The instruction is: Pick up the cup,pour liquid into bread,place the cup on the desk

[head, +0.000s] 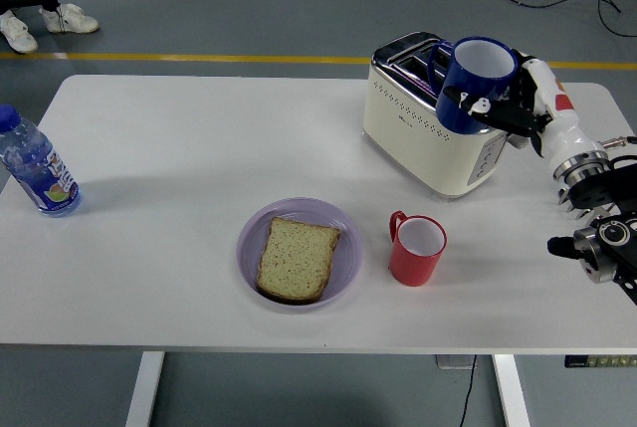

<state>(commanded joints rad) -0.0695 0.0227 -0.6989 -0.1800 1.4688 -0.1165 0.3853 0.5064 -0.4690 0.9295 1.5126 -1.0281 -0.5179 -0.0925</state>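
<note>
My right hand (503, 106) is shut on a blue cup (474, 85) with a white inside. It holds the cup nearly upright in the air, in front of the toaster's right end. A slice of bread (297, 259) lies in a lilac bowl (343, 236) at the table's front middle, well to the lower left of the cup. A red mug (416, 249) stands upright just right of the bowl. My left arm is out of sight.
A cream toaster (423, 130) stands at the back right. A water bottle with a blue cap (36, 168) is at the far left edge. A small metal rack (599, 188) shows by my right wrist. A person's feet (40, 21) are on the floor top left.
</note>
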